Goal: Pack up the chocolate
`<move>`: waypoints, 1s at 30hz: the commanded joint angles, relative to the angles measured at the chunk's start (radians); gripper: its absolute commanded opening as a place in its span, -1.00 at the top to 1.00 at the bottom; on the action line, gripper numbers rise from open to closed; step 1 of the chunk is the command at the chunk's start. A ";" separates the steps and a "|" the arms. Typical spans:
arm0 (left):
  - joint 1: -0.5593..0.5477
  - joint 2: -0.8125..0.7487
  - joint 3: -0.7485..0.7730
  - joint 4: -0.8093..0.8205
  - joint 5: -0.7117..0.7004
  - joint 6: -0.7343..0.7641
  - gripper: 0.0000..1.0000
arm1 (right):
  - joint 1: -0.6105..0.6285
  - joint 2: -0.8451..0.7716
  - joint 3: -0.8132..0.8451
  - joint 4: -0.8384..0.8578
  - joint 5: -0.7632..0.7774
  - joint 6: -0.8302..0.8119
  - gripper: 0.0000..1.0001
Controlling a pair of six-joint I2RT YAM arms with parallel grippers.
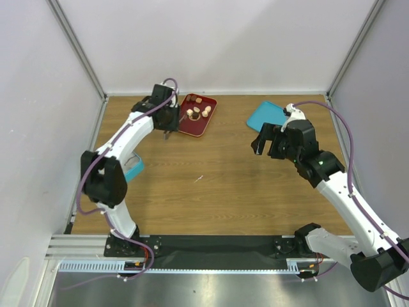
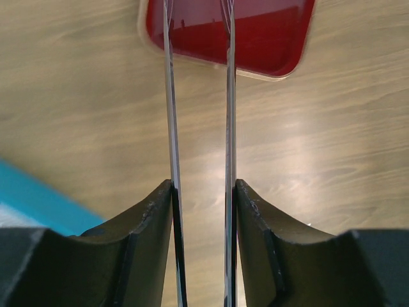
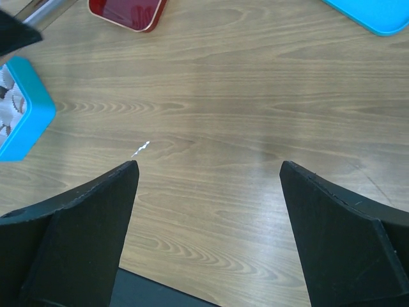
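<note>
Chocolate on the red tray at the far side of the wooden bench, left of centre: several small round pieces, some dark brown, some pale, bunched over the tray's middle and far half. Left gripper just beside the tray's left edge, aimed down at the bench, apart from the pieces. From its own wrist: two black fingers part-way apart, a thin metal blade along the inner face of each, and between the blades a narrow gap with only wood and bare red tray floor behind it. Blade tips cut off at the top of that view and too small from above, so impossible to tell whether anything sits at them. Right gripper well apart from the tray, hovering over the right half of the bench, fingers spread wide, nothing but wood grain between them. Teal lid flat on the bench just beyond that gripper, toward the far right. Teal box at the left edge, partly hidden under the left arm, white pleated paper inside it in the right wrist view. Small white scrap on bare wood near the middle.
</note>
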 commanded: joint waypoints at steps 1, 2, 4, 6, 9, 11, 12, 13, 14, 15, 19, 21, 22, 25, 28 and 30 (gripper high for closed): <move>-0.036 0.080 0.109 0.088 0.034 0.043 0.08 | -0.007 0.000 0.000 0.017 0.048 -0.012 -0.99; -0.039 0.097 0.121 0.102 0.031 0.043 0.07 | -0.009 0.002 0.004 0.016 0.049 -0.016 -0.99; -0.045 0.128 0.150 0.108 0.011 0.039 0.06 | -0.012 0.005 0.009 0.014 0.048 -0.022 -0.99; -0.045 0.162 0.156 0.124 -0.001 0.039 0.05 | -0.013 0.006 0.020 0.012 0.041 -0.029 -0.99; -0.047 0.186 0.144 0.142 0.034 0.054 0.06 | -0.015 0.013 0.026 0.011 0.041 -0.036 -0.99; -0.050 0.189 0.123 0.170 0.060 0.055 0.06 | -0.012 0.014 0.026 0.012 0.048 -0.041 -0.99; -0.056 0.191 0.115 0.180 0.068 0.057 0.06 | -0.013 0.017 0.023 0.014 0.051 -0.044 -0.99; -0.061 0.191 0.110 0.193 0.070 0.057 0.06 | -0.015 0.020 0.023 0.017 0.054 -0.042 -0.99; -0.064 0.195 0.106 0.194 0.068 0.057 0.06 | -0.016 0.025 0.020 0.017 0.054 -0.045 -0.99; -0.073 0.202 0.107 0.197 0.065 0.057 0.06 | -0.016 0.029 0.021 0.019 0.054 -0.045 -0.99; -0.085 0.237 0.123 0.188 0.051 0.043 0.09 | -0.016 0.039 0.018 0.022 0.054 -0.049 -0.99; -0.088 0.257 0.132 0.187 0.044 0.035 0.09 | -0.018 0.036 0.020 0.022 0.055 -0.052 -0.99; -0.090 0.263 0.133 0.182 0.039 0.034 0.10 | -0.018 0.034 0.020 0.022 0.057 -0.053 -0.99; -0.090 0.274 0.135 0.177 0.031 0.029 0.10 | -0.022 0.028 0.013 0.022 0.066 -0.059 -0.99; -0.091 0.272 0.127 0.185 0.011 0.026 0.10 | -0.029 0.029 0.012 0.022 0.068 -0.062 -0.99; -0.091 0.271 0.123 0.190 0.010 0.026 0.09 | -0.030 0.029 0.007 0.023 0.068 -0.062 -0.99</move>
